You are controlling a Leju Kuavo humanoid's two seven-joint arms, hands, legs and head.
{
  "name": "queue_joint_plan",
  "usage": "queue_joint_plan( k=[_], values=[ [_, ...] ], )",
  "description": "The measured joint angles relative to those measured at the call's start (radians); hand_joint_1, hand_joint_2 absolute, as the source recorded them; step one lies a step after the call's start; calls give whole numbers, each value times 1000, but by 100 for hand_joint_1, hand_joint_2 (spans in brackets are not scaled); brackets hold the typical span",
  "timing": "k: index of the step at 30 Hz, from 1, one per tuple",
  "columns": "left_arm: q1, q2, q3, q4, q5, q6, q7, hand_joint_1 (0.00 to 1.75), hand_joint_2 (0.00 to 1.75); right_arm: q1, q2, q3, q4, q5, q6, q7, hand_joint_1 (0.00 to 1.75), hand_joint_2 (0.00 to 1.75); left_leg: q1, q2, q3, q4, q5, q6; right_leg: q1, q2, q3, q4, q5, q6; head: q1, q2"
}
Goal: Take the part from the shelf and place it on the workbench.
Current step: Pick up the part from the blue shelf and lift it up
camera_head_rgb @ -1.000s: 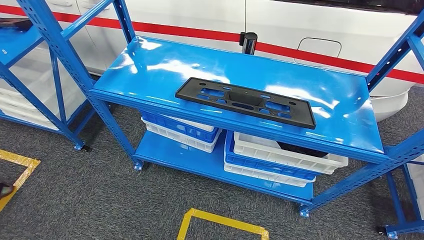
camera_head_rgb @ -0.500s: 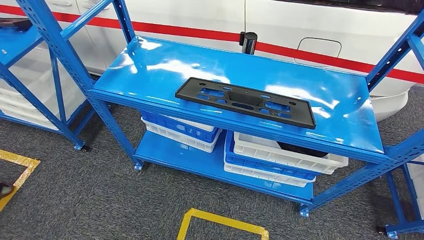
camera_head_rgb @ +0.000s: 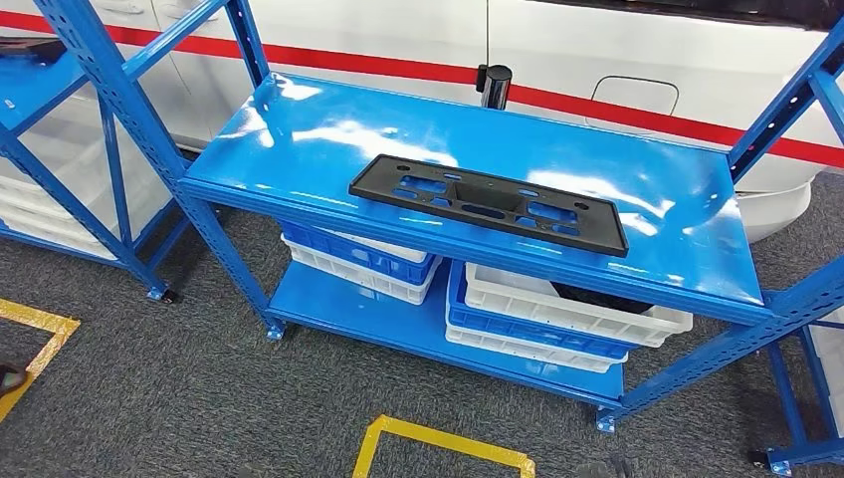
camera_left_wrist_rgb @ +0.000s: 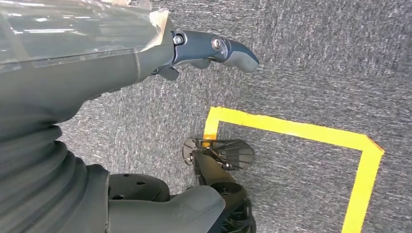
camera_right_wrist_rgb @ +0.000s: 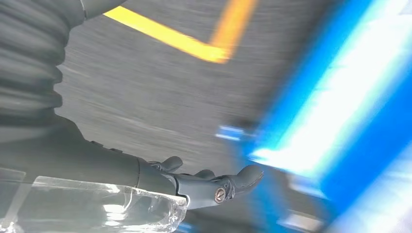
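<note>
The black plate bracket (camera_head_rgb: 488,203) is unmoved on the blue shelf (camera_head_rgb: 299,129); both hands, left hand (camera_left_wrist_rgb: 214,51) and right hand (camera_right_wrist_rgb: 214,187), are held empty, fingers apart; the right wrist view is blurred, so reaching is judged begun.

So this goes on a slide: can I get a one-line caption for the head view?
Black part lying flat on the blue shelf, crates stored below.

Part (camera_head_rgb: 488,203) flat on top shelf (camera_head_rgb: 299,139), toward its front edge. Crates (camera_head_rgb: 557,319) on lower shelf (camera_head_rgb: 338,309) beneath. Second rack (camera_head_rgb: 60,90) at left. Tape (camera_head_rgb: 438,443) on floor in front.
</note>
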Motion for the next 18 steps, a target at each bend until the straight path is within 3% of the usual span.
queue_joint_plan(
  k=[2, 6, 8, 13, 18],
  values=[
    [-2, 0, 0, 0, -1, 0, 0, 0, 175, -4, -16, -75, -116, 192, 31, -5, 0, 175, 0, 0, 1, 0, 0, 0, 0, 0, 1, 0, 0, 0, 0, 0],
    [-2, 0, 0, 1, -1, 0, -3, 0, 175, 30, -9, -263, -432, 644, 188, 83, 0, 175, 1, -1, 2, 0, 0, 0, 0, 0, 1, 0, 0, 0, -1, 0],
    [-2, 0, 0, 1, -1, 1, -5, 0, 175, 51, 3, -324, -578, 786, 244, 109, 0, 175, 1, -2, 2, 0, 0, 0, 0, -1, 1, 0, 0, 0, -1, 0],
    [-3, 3, 0, 3, -9, 2, -7, 0, 175, 123, 5, -377, -894, 930, 260, 125, 0, 175, 1, -3, 0, 0, 0, 0, 0, -1, -1, 0, 0, 0, 0, 0],
    [-5, 7, 0, 4, -15, 2, -6, 0, 175, 166, -2, -376, -1076, 976, 260, 141, 0, 175, 0, -3, 0, 0, 0, 0, 0, -1, -1, 0, -1, 0, 0, 0]
  ],
)
